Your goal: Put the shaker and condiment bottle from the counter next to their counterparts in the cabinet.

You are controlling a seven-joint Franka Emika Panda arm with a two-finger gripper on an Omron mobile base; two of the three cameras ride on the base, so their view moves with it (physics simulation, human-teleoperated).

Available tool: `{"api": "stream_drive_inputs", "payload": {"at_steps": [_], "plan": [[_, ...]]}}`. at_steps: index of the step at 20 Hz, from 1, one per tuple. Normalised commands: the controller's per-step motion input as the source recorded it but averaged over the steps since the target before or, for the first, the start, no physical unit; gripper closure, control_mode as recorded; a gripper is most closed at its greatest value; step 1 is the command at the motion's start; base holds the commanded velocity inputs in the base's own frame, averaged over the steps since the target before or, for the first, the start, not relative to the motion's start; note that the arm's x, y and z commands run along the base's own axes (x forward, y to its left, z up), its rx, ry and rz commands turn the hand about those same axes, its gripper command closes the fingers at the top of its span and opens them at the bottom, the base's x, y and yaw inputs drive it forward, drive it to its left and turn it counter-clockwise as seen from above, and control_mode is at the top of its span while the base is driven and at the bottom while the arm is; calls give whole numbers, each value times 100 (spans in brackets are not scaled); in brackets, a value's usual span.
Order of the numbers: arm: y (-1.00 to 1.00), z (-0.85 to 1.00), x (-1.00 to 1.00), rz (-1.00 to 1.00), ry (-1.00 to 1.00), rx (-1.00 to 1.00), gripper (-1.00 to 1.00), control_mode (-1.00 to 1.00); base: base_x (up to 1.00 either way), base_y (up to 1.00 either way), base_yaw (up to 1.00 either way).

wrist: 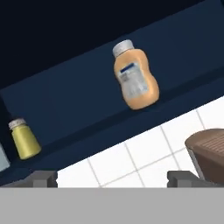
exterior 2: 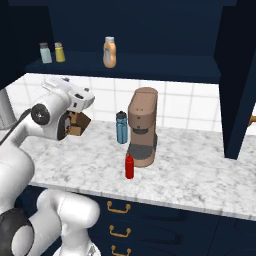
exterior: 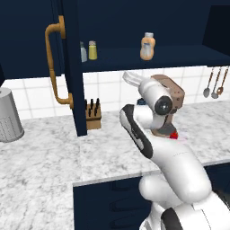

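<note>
On the cabinet shelf [exterior 2: 150,67] your yellow-green shaker [exterior 2: 60,52] already stands; your gripper [wrist: 111,178] is spread wide, empty. Next, reach down for the red squeeze bottle [exterior 2: 129,166].

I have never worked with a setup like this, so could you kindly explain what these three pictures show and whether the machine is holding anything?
It is a white robot arm in a computer-drawn kitchen. Two pictures come from cameras behind the arm, to its left and to its right; the third looks out from its hand. On the cabinet shelf stand a grey shaker, a small yellow-green shaker and a plump orange bottle. On the counter are a brown coffee machine, a blue bottle and a red squeeze bottle. A knife block sits by the open door. The gripper is open and holds nothing.
</note>
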Motion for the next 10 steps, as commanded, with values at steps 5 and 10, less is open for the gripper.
{"api": "stream_drive_inputs", "payload": {"at_steps": [5,10], "plan": [[-29,-55,-28,-50,9,0,-100,-100,0,0,0],[-15,-92,-3,-18,22,0,-100,-100,0,0,0]]}}
